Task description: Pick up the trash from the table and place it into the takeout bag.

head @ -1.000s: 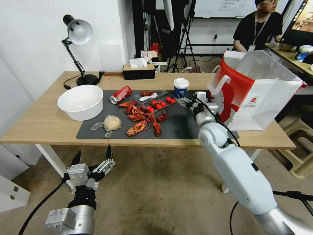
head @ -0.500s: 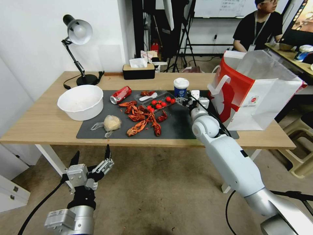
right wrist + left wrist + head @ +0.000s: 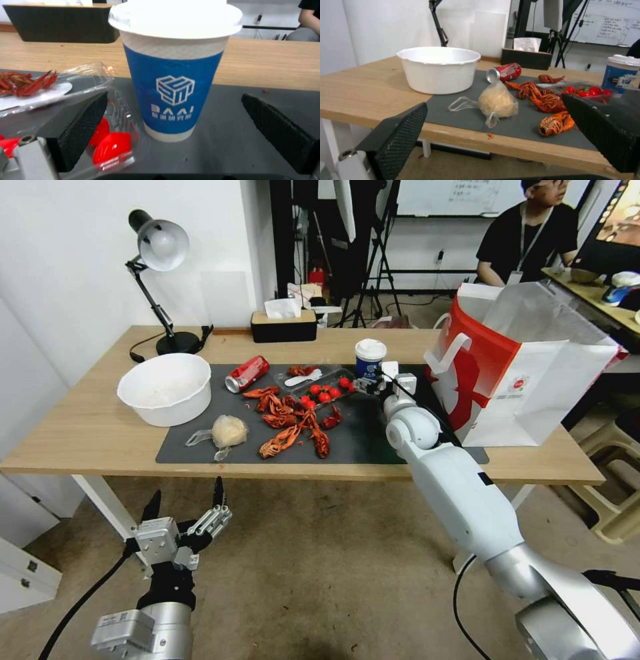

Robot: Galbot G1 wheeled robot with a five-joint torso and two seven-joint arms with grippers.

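the right gripper (image 3: 173, 130) stood low over the mat (image 3: 360, 437), jaws spread wide, just short of the blue cup (image 3: 173, 82), which stood upright between the tomato tray (image 3: 327, 395) and the bag (image 3: 520, 367). the can (image 3: 247, 374) lay on its side near the bowl (image 3: 165, 388); the lump bag (image 3: 496, 102) lay at the mat's near edge. the left gripper (image 3: 183, 503) hung wide open in front of the table (image 3: 80, 433), above its top.
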